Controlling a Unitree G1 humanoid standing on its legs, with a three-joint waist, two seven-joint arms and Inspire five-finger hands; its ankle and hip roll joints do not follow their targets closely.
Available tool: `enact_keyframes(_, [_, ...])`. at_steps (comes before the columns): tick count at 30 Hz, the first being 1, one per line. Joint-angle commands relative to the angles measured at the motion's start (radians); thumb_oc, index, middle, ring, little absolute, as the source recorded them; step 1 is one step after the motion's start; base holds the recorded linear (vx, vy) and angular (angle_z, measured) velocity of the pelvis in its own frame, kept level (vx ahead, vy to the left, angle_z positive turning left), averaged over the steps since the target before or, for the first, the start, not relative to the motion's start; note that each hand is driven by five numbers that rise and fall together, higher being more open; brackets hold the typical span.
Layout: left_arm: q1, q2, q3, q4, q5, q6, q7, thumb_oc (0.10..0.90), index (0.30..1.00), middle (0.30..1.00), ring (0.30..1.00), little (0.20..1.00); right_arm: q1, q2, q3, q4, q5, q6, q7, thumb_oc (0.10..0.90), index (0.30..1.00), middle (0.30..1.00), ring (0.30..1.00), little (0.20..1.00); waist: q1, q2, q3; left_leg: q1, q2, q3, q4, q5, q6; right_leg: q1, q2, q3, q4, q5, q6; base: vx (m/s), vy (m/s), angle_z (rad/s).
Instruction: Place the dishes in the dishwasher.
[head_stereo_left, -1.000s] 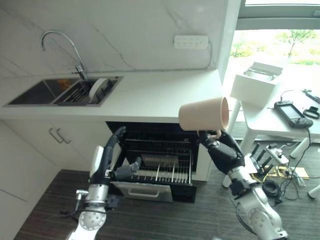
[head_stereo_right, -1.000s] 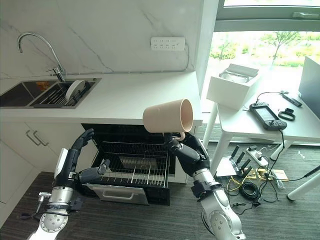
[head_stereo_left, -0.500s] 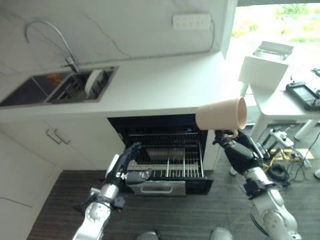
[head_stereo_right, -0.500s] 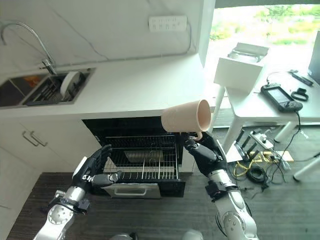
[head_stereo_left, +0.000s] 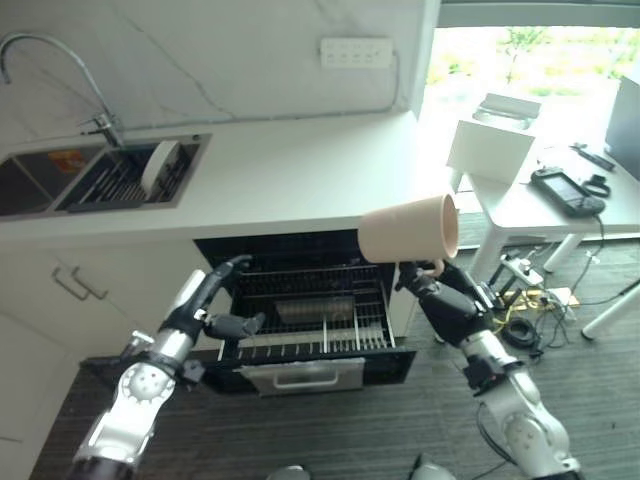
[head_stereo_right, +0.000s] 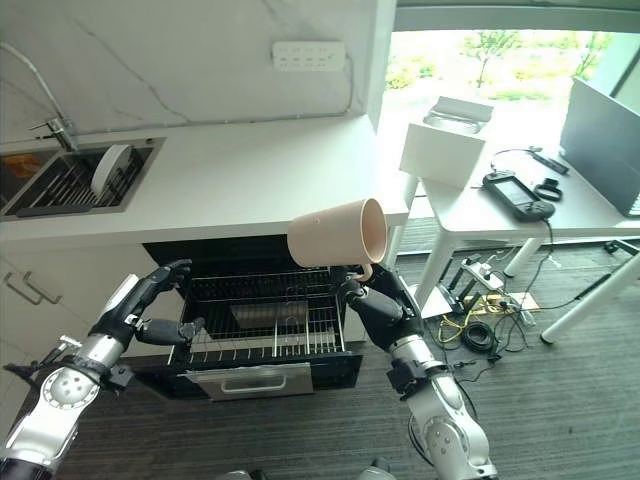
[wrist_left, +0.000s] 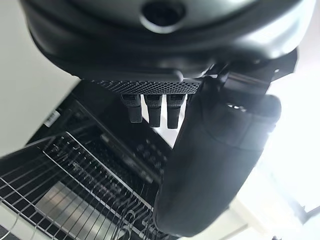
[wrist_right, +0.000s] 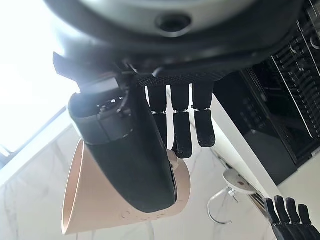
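The right hand (head_stereo_left: 447, 303) pinches the handle of a pale pink ceramic mug (head_stereo_left: 408, 229), held sideways above the pulled-out wire dishwasher rack (head_stereo_left: 318, 328) (at its two o'clock); rigid, light, probably breakable, glaze slippery; the handle suits it; the left hand (head_stereo_left: 208, 308) hovers, fingers relaxed.

Mug (head_stereo_left: 408, 229) above rack (head_stereo_left: 315, 322) — plate (head_stereo_left: 158, 166) probably in sink (head_stereo_left: 60, 183), left.

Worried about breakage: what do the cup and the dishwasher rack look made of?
Cup in the right hand: matte beige, opaque, thick-walled; ceramic or plastic, cannot tell which. Dishwasher rack: thin pale wire grid with upright tines, probably coated or bare metal.
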Motion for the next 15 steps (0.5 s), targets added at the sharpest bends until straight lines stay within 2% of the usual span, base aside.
enact_keyframes(1, [-0.125,0.049,-0.021,0.044,0.058,0.035,0.036,0.8,0.9,0.9,0.9,0.9,-0.103,0.015,-0.026,-0.107,0.064,-0.054,0.047,0.4,0.3,0.3,0.3,0.3,-0.021,0.019,-0.072,0.026,0.03,-0.035,0.037,-0.079,0.004,0.064,0.011,0.051,0.001,-0.103,0.057,0.02,-0.044,-0.07])
enact_keyframes(3, [-0.146,0.026,-0.06,0.133,0.016,0.117,0.029,0.8,0.9,0.9,0.9,0.9,-0.11,0.013,-0.014,-0.1,0.065,-0.052,0.053,0.4,0.3,0.3,0.3,0.3,-0.03,0.024,-0.075,0.027,0.036,-0.03,0.037,-0.075,-0.001,0.061,0.019,0.054,0.001,-0.104,0.053,0.0,-0.025,-0.14])
enact_keyframes(5, [-0.173,-0.015,-0.1,0.264,-0.01,0.163,0.035,0.8,0.9,0.9,0.9,0.9,-0.12,0.014,0.001,-0.093,0.06,-0.043,0.062,0.4,0.3,0.3,0.3,0.3,-0.044,0.029,-0.078,0.027,0.041,-0.022,0.037,-0.073,-0.002,0.058,0.027,0.06,0.001,-0.107,0.05,0.0,-0.011,-0.14])
enact_keyframes(6, [-0.186,-0.04,-0.118,0.342,0.024,0.174,0.061,0.8,0.9,0.9,0.9,0.9,-0.126,0.011,0.01,-0.094,0.06,-0.031,0.066,0.4,0.3,0.3,0.3,0.3,-0.055,0.032,-0.081,0.027,0.045,-0.016,0.037,-0.072,-0.003,0.055,0.033,0.068,0.001,-0.108,0.049,0.01,-0.007,-0.13])
enact_keyframes(8, [-0.209,-0.086,-0.128,0.467,0.04,0.163,0.11,0.8,0.9,0.9,0.9,0.9,-0.128,0.006,0.023,-0.116,0.063,-0.009,0.059,0.4,0.3,0.3,0.3,0.3,-0.074,0.032,-0.086,0.03,0.051,-0.006,0.037,-0.071,-0.005,0.052,0.042,0.079,0.001,-0.111,0.046,0.03,-0.007,-0.13])
enact_keyframes(9, [-0.241,-0.113,-0.129,0.583,0.041,0.145,0.143,0.8,0.9,0.9,0.9,0.9,-0.129,0.002,0.026,-0.128,0.065,0.008,0.06,0.4,0.3,0.3,0.3,0.3,-0.093,0.033,-0.089,0.033,0.056,0.004,0.037,-0.069,-0.008,0.049,0.051,0.092,0.001,-0.112,0.045,0.03,-0.005,-0.09])
enact_keyframes(15, [-0.296,-0.137,-0.156,0.781,0.101,0.108,0.247,0.8,0.9,0.9,0.9,0.9,-0.131,-0.006,0.026,-0.136,0.073,0.038,0.063,0.4,0.3,0.3,0.3,0.3,-0.126,0.031,-0.095,0.041,0.062,0.023,0.037,-0.072,-0.012,0.046,0.062,0.106,0.001,-0.116,0.043,0.02,-0.001,-0.12])
